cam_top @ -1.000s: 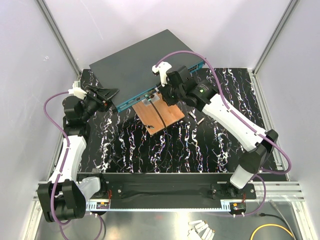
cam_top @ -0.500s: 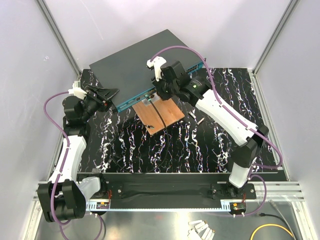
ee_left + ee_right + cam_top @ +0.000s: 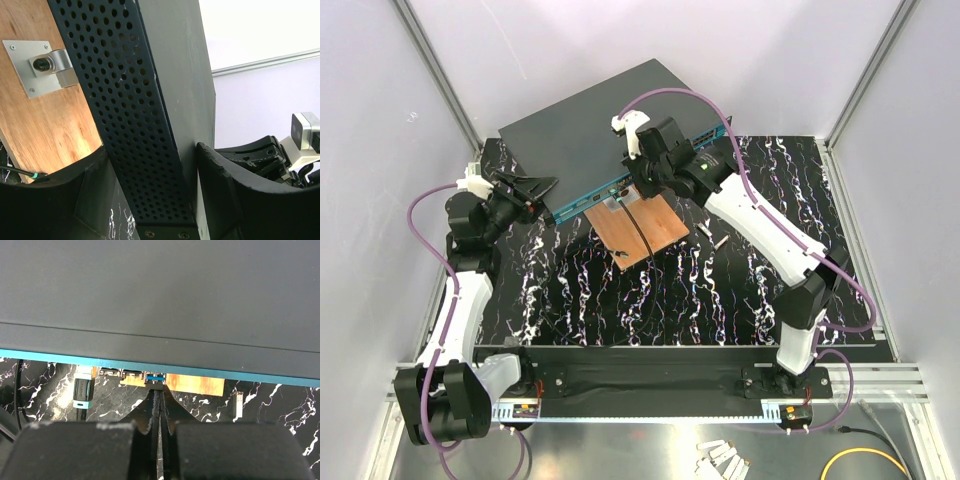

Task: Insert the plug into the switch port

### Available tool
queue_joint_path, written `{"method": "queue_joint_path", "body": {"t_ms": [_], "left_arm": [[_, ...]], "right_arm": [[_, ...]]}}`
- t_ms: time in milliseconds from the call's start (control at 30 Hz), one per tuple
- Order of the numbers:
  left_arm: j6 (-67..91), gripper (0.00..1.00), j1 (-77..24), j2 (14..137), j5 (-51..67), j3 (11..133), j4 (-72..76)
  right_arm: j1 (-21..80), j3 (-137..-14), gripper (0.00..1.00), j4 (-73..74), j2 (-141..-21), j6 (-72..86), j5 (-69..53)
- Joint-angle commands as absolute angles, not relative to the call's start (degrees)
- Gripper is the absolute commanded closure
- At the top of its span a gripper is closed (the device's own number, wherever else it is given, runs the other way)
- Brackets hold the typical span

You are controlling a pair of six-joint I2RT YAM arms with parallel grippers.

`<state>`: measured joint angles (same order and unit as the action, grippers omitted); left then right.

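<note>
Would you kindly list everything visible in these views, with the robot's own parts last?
switch: one, dark grey with teal front edge, far left of table
board: one, copper-brown, just before the switch's front
plug: one, dark with blue tab, at the port row
connector: one, black with teal band, left of the plug
table: one, black with white veins, beneath the board
left gripper: one, black, shut on the switch's left corner
right gripper: one, black, shut on the plug
</note>
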<state>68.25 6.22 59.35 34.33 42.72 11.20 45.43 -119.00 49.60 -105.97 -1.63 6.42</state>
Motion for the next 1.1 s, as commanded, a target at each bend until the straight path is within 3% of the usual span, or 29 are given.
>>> {"method": "queue_joint_path", "body": {"t_ms": [0, 833, 1000, 1067], "left_arm": [[64.16, 0.71, 3.69, 59.06, 35.86, 43.51, 12.13], [62.49, 0.75, 3.08, 59.76, 35.42, 43.42, 10.37], [61.17, 0.62, 3.34, 59.94, 35.77, 45.17, 9.76], [61.96, 0.54, 3.69, 59.94, 36.47, 45.35, 10.45]], "right_arm": [[44.74, -123.22, 1.00, 42.01, -107.49, -0.70, 8.17], [44.74, -131.49, 1.00, 39.11, -114.09, 5.19, 9.85], [43.69, -125.35, 0.90, 40.78, -109.17, 2.64, 6.34], [42.81, -121.23, 0.79, 41.22, -105.57, 2.03, 3.96]]}}
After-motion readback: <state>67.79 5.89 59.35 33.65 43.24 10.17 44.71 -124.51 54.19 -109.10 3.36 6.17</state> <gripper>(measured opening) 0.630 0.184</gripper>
